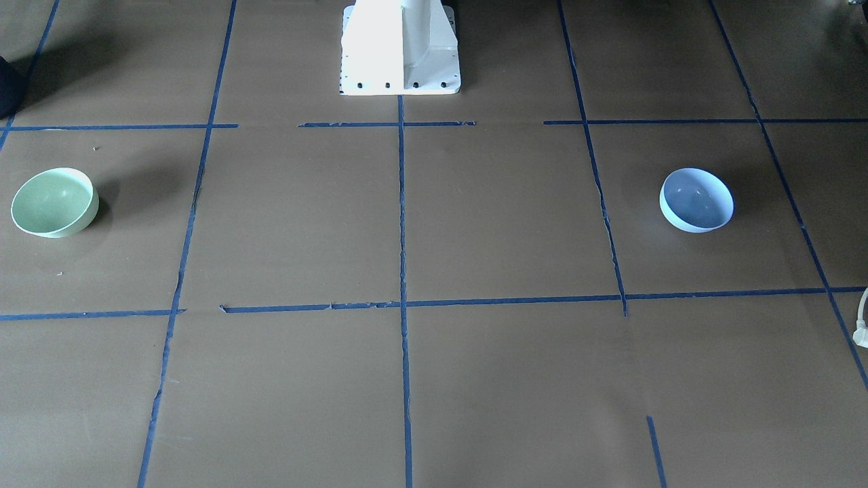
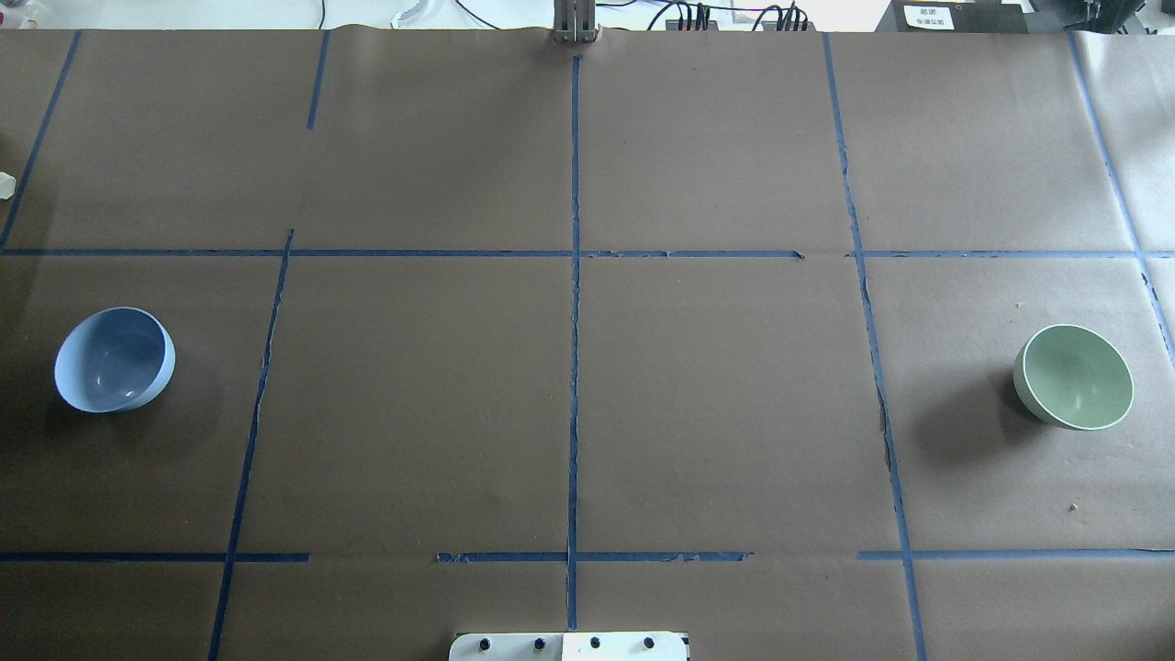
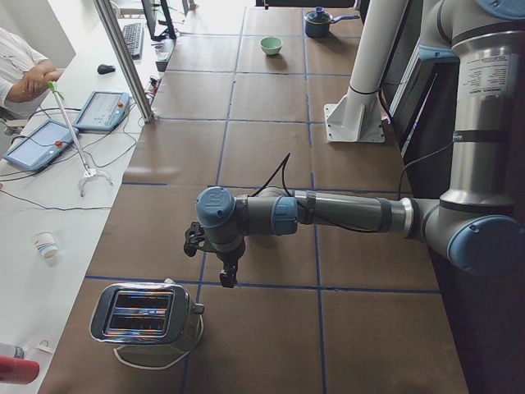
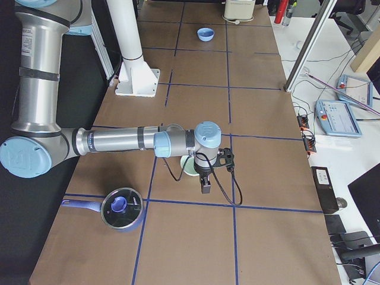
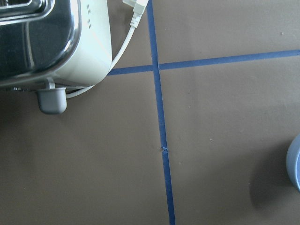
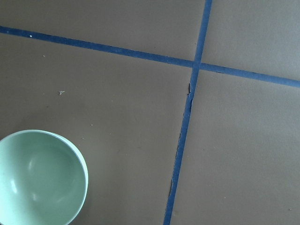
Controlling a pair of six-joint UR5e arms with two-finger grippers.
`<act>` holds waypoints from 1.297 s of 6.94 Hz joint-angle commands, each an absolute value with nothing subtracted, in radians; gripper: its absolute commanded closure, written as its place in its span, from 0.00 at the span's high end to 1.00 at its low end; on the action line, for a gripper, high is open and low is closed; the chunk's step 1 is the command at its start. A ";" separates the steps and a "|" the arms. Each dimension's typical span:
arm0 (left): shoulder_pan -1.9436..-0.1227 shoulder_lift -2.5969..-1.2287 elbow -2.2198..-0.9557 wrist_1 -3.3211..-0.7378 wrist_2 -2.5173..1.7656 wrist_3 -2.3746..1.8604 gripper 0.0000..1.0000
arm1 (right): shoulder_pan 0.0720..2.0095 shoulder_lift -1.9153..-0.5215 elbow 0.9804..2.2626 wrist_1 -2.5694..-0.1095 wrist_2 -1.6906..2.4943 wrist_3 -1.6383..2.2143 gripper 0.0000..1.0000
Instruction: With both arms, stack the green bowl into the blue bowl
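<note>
Two bowls sat upright and well apart on the table [image 2: 716,413]: the green bowl [image 1: 54,202] at the robot's right end near the right gripper [image 4: 206,187], the blue bowl [image 1: 696,200] at its left end near the left gripper [image 3: 229,277]. Whether either pincer stood apart or together could not be told. Glossy walls might slip from a shallow pinch on the long carry, and the one label [image 3: 484,78] on the left arm [image 3: 344,212] was too small to read.

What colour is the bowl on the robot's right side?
That bowl is pale mint green, best seen in the overhead view.

Bright even light, sharp focus; soft shadows beside green bowl [image 1: 54,202], blue bowl [image 1: 696,200].
</note>
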State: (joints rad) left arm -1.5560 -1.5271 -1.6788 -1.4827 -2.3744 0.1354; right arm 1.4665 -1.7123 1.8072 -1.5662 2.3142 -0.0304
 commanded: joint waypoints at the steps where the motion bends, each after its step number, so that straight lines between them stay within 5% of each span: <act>1: -1.555 -1.476 -1.678 -1.647 -2.378 0.109 1.00 | 1.466 -1.703 1.812 -1.566 2.315 -0.031 1.00; 9: -1.456 -1.367 -1.894 -1.542 -2.356 -0.116 1.00 | 1.466 -1.709 1.822 -1.566 2.364 -0.034 1.00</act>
